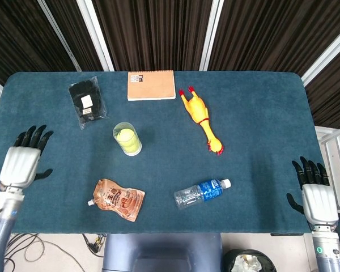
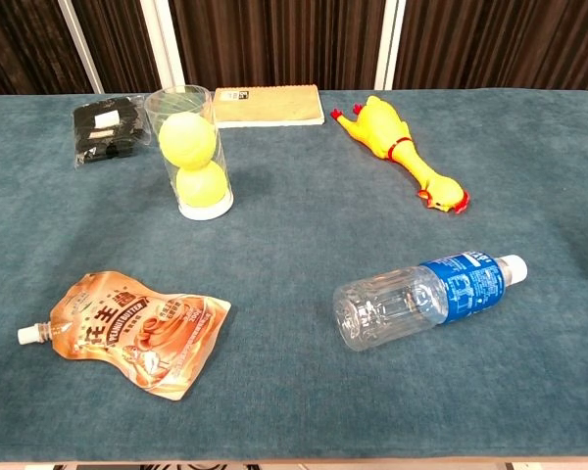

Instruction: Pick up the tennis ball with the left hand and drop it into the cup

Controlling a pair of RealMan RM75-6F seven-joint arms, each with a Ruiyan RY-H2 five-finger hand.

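Tennis ball [image 2: 188,140]: sitting inside the clear cup [image 2: 189,152], in its upper half, resting on top of a second yellow ball [image 2: 202,183] that is lying at the cup's base.
Cup: standing upright on the blue surface [image 2: 304,245], left of centre; in the head view it is showing as a ring with yellow-green inside [image 1: 126,137].
Left hand [image 1: 21,161]: hovering at the far left edge of the surface, well apart from the cup, fingers spread and holding nothing; seen in the head view only.
Right hand [image 1: 316,195]: hanging off the right near corner of the surface, fingers extended and apart, holding nothing; seen in the head view only.
Black packet [image 2: 107,129]: lying flat just beyond the cup and to its left, a white label facing up.
Notebook [image 2: 269,105]: lying flat at the far edge, behind and right of the cup.
Rubber chicken [image 2: 400,149]: lying on its side right of the notebook, red feet pointing to the far edge, head toward the near right.
Water bottle [image 2: 423,297]: lying on its side near the front, white cap pointing right, blue label around its middle.
Orange drink pouch [image 2: 127,331]: lying flat at the near left, in front of the cup, its white spout pointing left.
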